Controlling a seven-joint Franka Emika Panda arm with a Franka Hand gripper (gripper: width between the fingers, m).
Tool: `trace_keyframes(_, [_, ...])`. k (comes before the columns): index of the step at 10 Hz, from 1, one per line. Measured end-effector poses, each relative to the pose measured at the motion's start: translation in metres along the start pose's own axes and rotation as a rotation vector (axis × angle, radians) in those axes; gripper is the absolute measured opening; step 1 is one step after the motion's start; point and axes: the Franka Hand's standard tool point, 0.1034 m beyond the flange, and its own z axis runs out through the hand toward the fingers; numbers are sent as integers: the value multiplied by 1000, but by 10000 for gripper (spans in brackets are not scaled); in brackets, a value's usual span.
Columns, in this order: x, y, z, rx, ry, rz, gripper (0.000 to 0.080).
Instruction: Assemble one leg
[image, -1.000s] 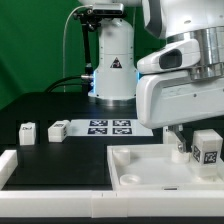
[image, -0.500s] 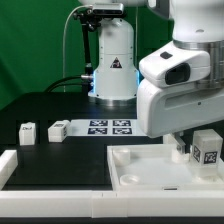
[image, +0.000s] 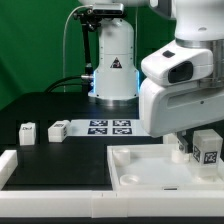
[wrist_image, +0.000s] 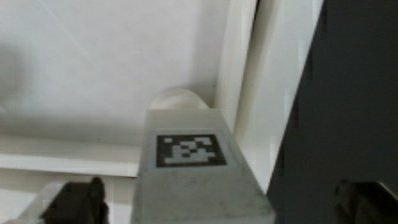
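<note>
On the smooth white tabletop (image: 150, 170), at the exterior view's right, a stubby matte leg (wrist_image: 191, 150) (square black-and-white tag on its face) sits between the downward-pointing gripper's (wrist_image: 219, 203) dark fingers (wrist_image: 75, 200), which are spread wide and clear of it.

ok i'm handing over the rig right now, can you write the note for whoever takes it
Gripper: open, fingers either side of a leg, not clamped.
That leg is on the tabletop, near its edge.
A second leg and a third leg sit loose on the black table, at the exterior view's left of the marker board.
Done: no leg clearly screwed tight.
Left: grasp the leg, screw it tight in its corner socket.
</note>
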Motion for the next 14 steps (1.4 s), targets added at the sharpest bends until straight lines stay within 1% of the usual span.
trace_keyframes(1, [0, 0, 0, 0, 0, 0, 553])
trace_keyframes(2, [0, 0, 0, 0, 0, 0, 553])
trace_keyframes(3, [0, 0, 0, 0, 0, 0, 370])
trace_keyframes(4, [0, 2, 0, -1, -1, 2, 305])
trace_keyframes(8, [-1, 3, 0, -1, -1, 40, 299])
trace_keyframes(9, [-1, 3, 0, 1, 0, 85, 299])
trace_keyframes(11, [-2, 4, 0, 12, 42, 421, 299])
trace_keyframes(12, [-6, 1, 3, 12, 41, 523, 299])
trace_keyframes(14, [-6, -6, 4, 12, 38, 855, 299])
